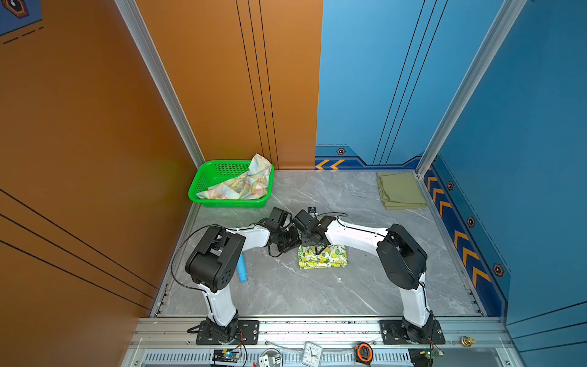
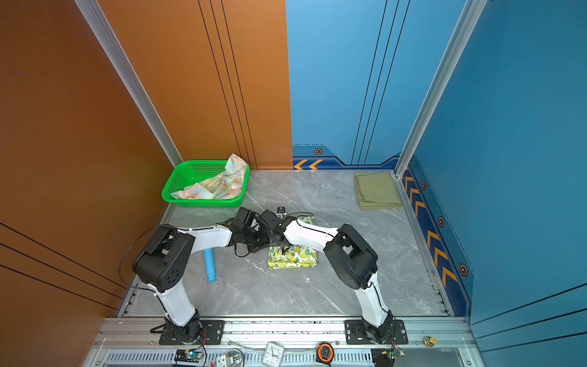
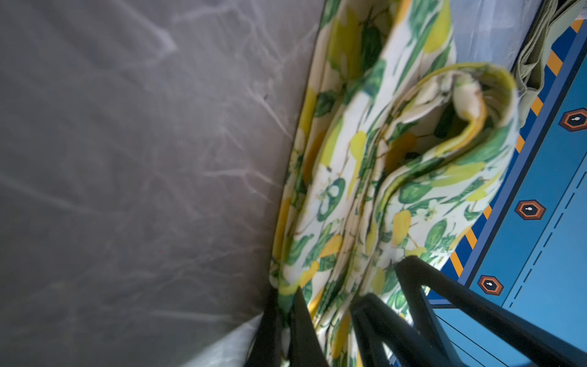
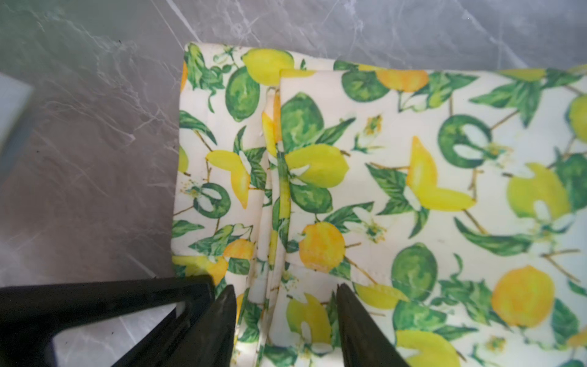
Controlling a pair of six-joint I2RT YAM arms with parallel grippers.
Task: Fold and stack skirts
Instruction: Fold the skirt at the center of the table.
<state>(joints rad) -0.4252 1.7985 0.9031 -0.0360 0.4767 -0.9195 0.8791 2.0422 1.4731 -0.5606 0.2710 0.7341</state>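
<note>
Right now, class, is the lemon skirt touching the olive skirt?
Apart. Both top views show a stretch of table between the lemon skirt and the olive skirt.

Light: bright, even, overhead. Both top views: sharp; soft shadows on marble tabletop (image 1: 286, 286); green basket (image 1: 232, 202) tints orange wall (image 1: 173, 168) at 10 o'clock. Left wrist view: lemon-print skirt (image 3: 365, 178) fairly sharp. Right gripper (image 4: 286, 286): blurred.

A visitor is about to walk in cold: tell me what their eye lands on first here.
The bright lemon-print skirt, folded mid-table, where both arms converge: the left gripper pinches its layers, the right gripper straddles a fold, jaws apart. Next, the vivid green basket at the far left corner holding a crumpled pastel skirt, and the olive skirt folded at the far right corner.
</note>
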